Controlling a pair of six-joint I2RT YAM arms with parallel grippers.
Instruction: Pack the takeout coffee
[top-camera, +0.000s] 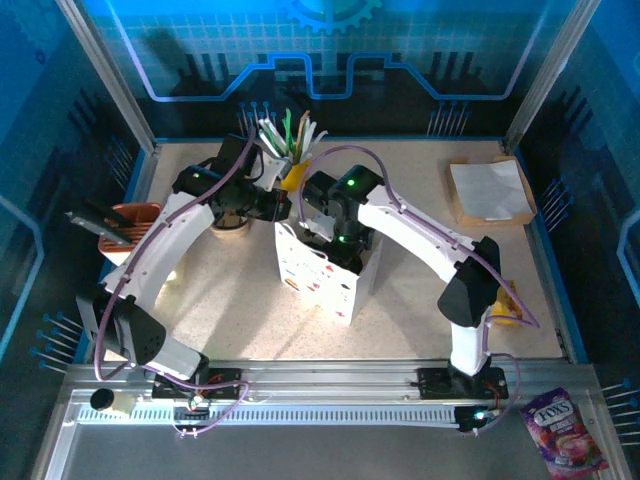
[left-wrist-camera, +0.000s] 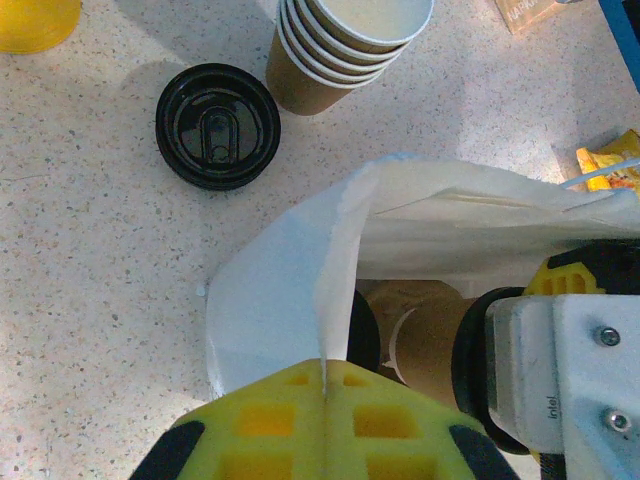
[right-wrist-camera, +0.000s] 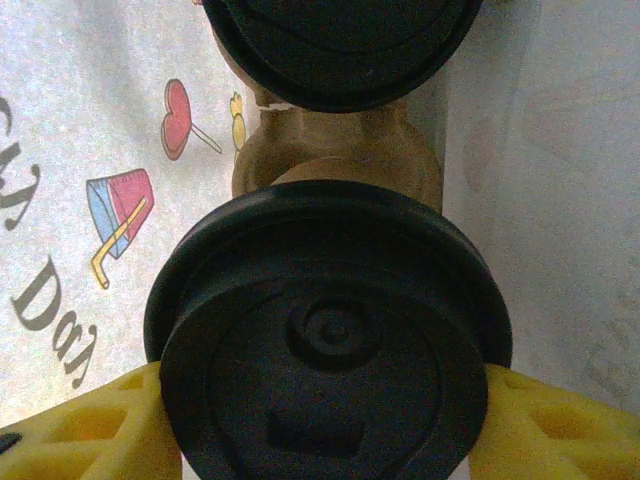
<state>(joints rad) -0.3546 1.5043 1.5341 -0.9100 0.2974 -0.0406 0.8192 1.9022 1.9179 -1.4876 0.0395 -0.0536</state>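
Two coffee cups are inside the white paper bag (right-wrist-camera: 90, 150): the lower cup stands free, and the upper cup is clasped by the right gripper (right-wrist-camera: 320, 430). The left gripper (left-wrist-camera: 325, 410) pinches the bag's rim. The held cup is still above the bag's bottom, so next the right fingers should lower it and let go without tipping either cup.

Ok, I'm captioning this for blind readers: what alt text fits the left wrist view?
The left gripper pinches the rim of a white paper bag, holding it open, with a lidded brown cup visible inside. Beyond the bag, a black lid and a stack of lidless paper cups sit on the speckled table.
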